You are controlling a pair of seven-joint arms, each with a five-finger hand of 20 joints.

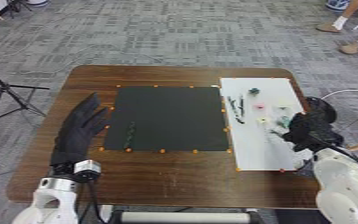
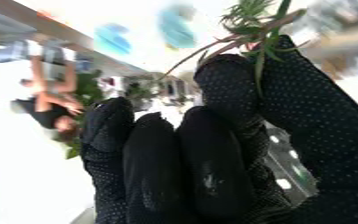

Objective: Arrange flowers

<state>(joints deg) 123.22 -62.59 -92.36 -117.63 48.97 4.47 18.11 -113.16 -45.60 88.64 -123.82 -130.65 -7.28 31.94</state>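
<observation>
While the left robot hand point(image 1: 76, 137) sat wide open beside the black mat point(image 1: 171, 117), over at the white sheet's point(image 1: 257, 152) edge the right robot hand point(image 1: 307, 131) had a green sprig point(image 2: 269, 31) pinched tight! One green stem point(image 1: 130, 136) lay on the mat, small flowers point(image 1: 260, 106) dotted the sheet.

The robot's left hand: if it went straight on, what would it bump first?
Probably nothing: ahead of the left hand, the way looks free over the table to its far edge, passing beside the black mat. Its height I can't tell.
</observation>
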